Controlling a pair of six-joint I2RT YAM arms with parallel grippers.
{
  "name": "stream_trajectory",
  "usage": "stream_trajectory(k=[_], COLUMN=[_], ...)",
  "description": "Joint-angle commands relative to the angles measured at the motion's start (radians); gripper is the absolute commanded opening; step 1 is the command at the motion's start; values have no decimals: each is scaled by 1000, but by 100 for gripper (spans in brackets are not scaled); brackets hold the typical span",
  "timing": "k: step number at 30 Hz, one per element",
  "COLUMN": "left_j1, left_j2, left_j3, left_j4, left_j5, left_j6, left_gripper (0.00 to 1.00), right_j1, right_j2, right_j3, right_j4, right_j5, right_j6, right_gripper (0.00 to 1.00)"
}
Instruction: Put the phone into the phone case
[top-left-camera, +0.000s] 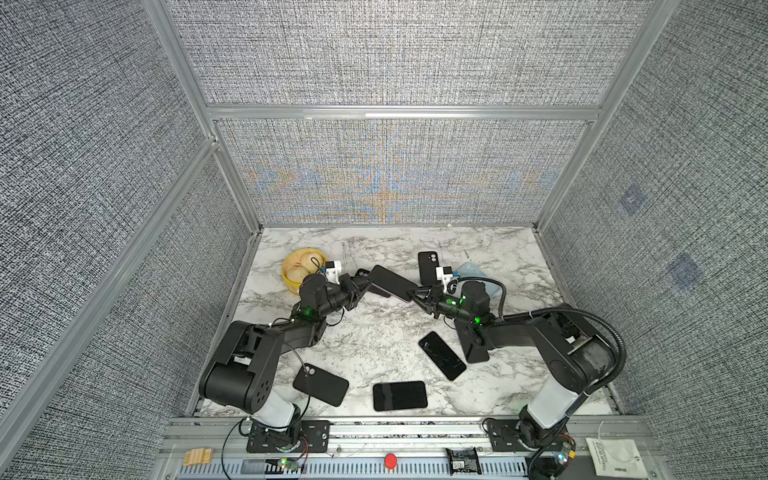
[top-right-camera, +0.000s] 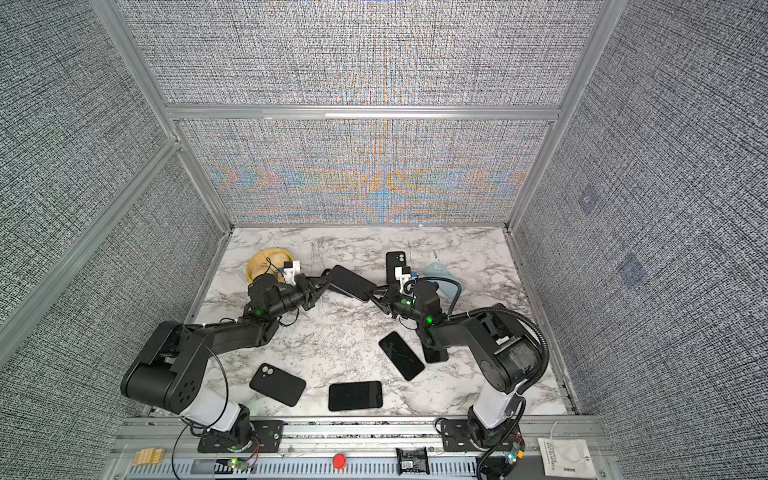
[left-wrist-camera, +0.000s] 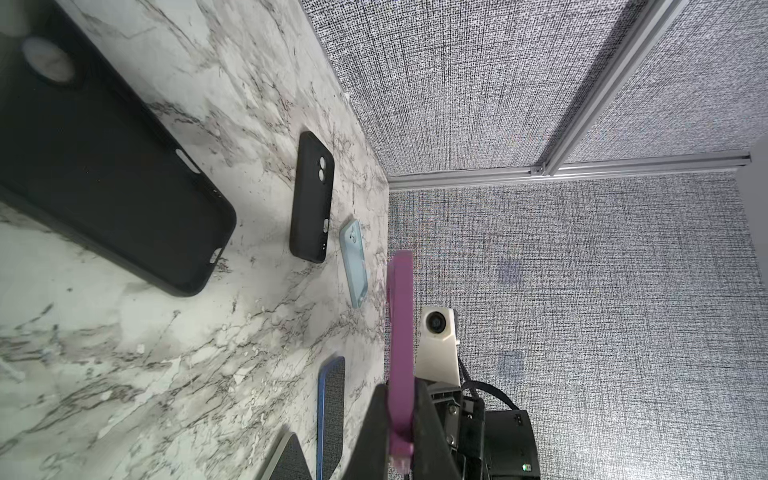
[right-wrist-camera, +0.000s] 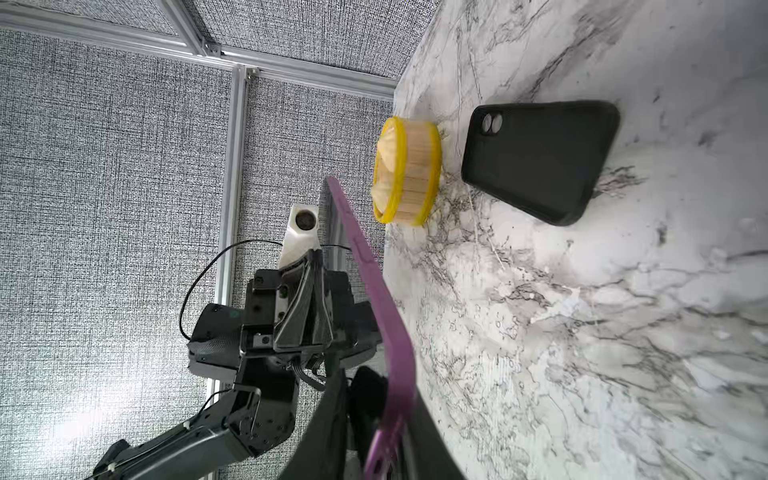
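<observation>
gripping the two short ends of one thing, the left hand and the right hand are both closed on the purple case, which is soft and bends a little in the right wrist view. the phone, a flat dark glossy slab with round corners, lies in this case face up, raised over the desk; how fully it sits inside i cannot tell. the desk is smooth, white with grey marble veins. i count three matte black cases: the first black case just under the raised phone, the second black case near the back, the third black case at the front. one light blue case lies behind the right arm. the front phone and the slanted phone lie flat; a dark slab is half hidden under the right arm. one round basket, with a yellow rim and wooden slats, stands beside the first black case. bare marble shows between the arms and along the back wall.
</observation>
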Motion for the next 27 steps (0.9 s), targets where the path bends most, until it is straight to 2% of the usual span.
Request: stream_trajectory(k=[1, 11, 13, 14, 17, 19, 21, 24, 27], left_j1=[0, -1, -2, -2, -1, 0, 0, 0, 0], left_j2=[3, -12, -17, -22, -51, -91, -152, -248, -293], left_j3=[-12, -19, -19, -20, -21, -16, 2, 50, 126], left_j4=[55, 10, -10, -24, -86, -184, -359, -638, -869], left_j5=[9, 29, 32, 34, 37, 29, 2, -78, -180], left_j6=[-1, 35, 46, 53, 90, 143, 240, 400, 534], left_gripper=[0, 0, 9, 16, 41, 60, 77, 90, 92], right_j1=[-3, -8, -7, -8, -10, -20, -32, -52, -70], right_j2=[-17, -49, -48, -47, -47, -53, -62, -83, -99], right_j3=[-3, 1, -1, -3, -1, -6, -15, -20, -19], right_j4=[46, 22, 32, 38, 46, 45, 32, -14, -79], right_j5=[-7, -9, -7, -8, -16, -21, -30, -47, -65], right_j6=[-27, -51, -46, -46, -43, -46, -58, -90, -129], right_gripper=[19, 8, 5, 2, 0, 0, 0, 0, 0])
